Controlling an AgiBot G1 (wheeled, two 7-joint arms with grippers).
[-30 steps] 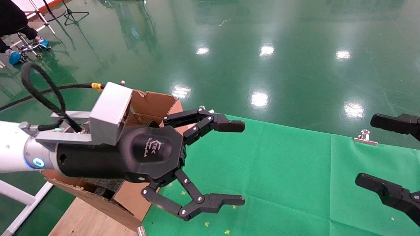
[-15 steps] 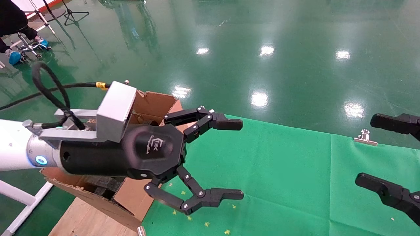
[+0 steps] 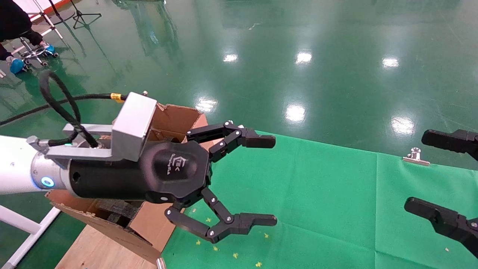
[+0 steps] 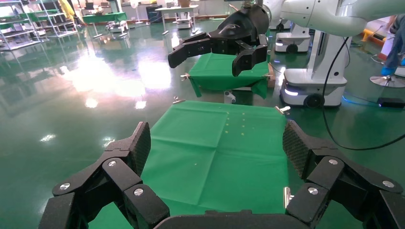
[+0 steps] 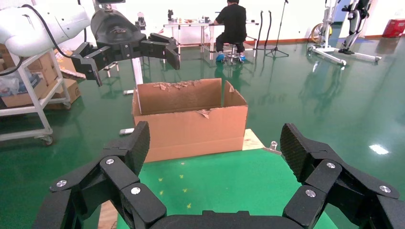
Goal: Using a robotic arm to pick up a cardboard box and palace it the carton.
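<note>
Left gripper (image 3: 267, 181) spread wide, empty, by carton (image 5: 188, 119); right gripper (image 3: 448, 179) also spread; cardboard box in view

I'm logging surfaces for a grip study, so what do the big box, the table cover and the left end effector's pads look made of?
The carton: tan corrugated cardboard, matte, with ragged torn edges. The table cover: green cloth, matte, creased along fold lines and held by a metal clip. The left end effector, open: black, likely plastic or metal links; its pads look like textured rubber.
</note>
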